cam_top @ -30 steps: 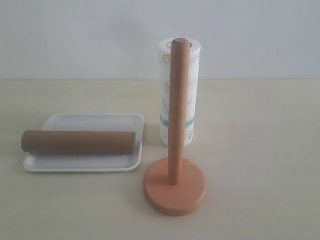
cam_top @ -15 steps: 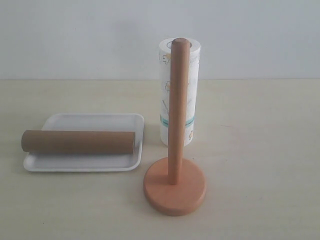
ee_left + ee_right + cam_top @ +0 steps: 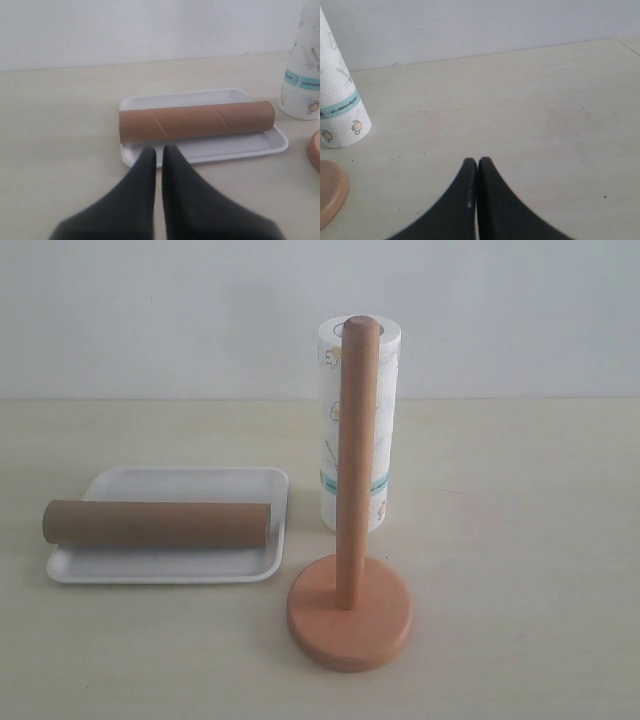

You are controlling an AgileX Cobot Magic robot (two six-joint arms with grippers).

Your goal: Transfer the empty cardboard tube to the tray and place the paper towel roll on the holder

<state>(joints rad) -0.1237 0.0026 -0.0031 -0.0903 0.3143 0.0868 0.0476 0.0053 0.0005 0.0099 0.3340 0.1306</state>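
While my left tool (image 3: 158, 148) and right tool (image 3: 477, 160) are pinched closed, holding nothing, the empty cardboard tube (image 3: 157, 524) lies across the tray (image 3: 190, 480) at left — the paper towel roll (image 3: 385, 420) stands upright on the table (image 3: 520, 540), just on the far side of the holder (image 3: 350, 625).

The left tool (image 3: 159, 152) has its dark fingers drawn together, with a thin slit between them. The right tool (image 3: 477, 162) is fully closed, its tips touching, and it is empty.
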